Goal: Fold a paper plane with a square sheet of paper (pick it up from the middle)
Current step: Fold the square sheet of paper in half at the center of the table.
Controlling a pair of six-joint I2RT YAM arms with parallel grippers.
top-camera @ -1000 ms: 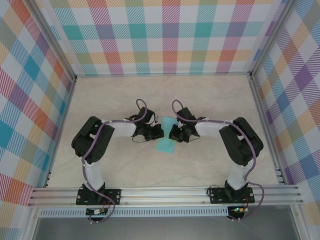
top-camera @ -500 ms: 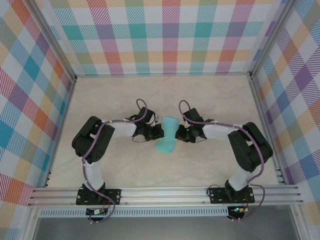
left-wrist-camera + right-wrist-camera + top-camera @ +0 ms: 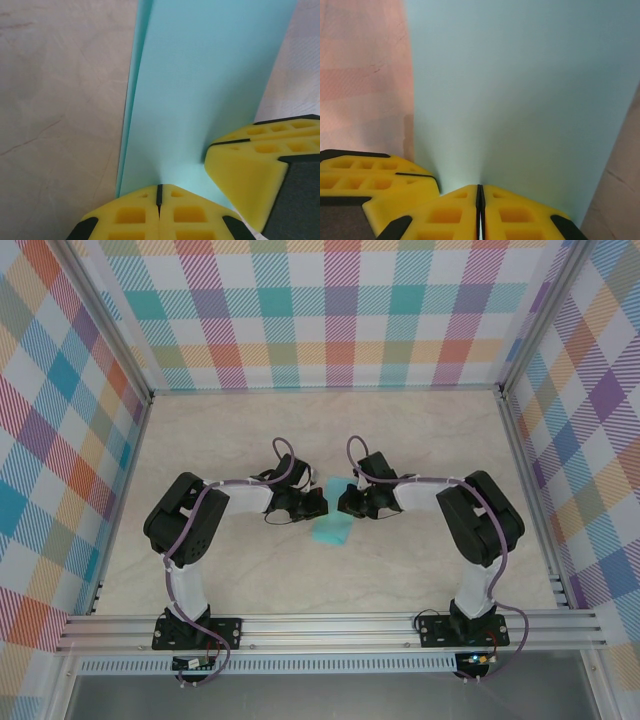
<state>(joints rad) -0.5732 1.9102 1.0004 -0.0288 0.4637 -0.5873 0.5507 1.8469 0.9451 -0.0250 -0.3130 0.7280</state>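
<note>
The square sheet of paper (image 3: pixel 330 532) is turquoise and folded over on itself, lying under both grippers at mid table. In the left wrist view the sheet (image 3: pixel 210 75) shows two layers along its left edge. My left gripper (image 3: pixel 160 189) is shut on its near edge, and the right gripper's yellow fingers (image 3: pixel 250 165) sit close on the right. In the right wrist view my right gripper (image 3: pixel 480 189) is shut on the sheet (image 3: pixel 520 90), with the left gripper's fingers (image 3: pixel 375 175) beside it. From above, the left gripper (image 3: pixel 322 504) and right gripper (image 3: pixel 342 504) almost touch. The paper plane is not finished yet.
The marble-look table (image 3: pixel 230 440) spreads around the arms. Checked walls (image 3: pixel 340 310) close the back and both sides. An aluminium rail (image 3: pixel 330 630) runs along the near edge by the arm bases.
Half a second ago the right gripper had drawn away to the right and the sheet lay folded. Now it is back beside the left gripper and the sheet is still doubled over.
</note>
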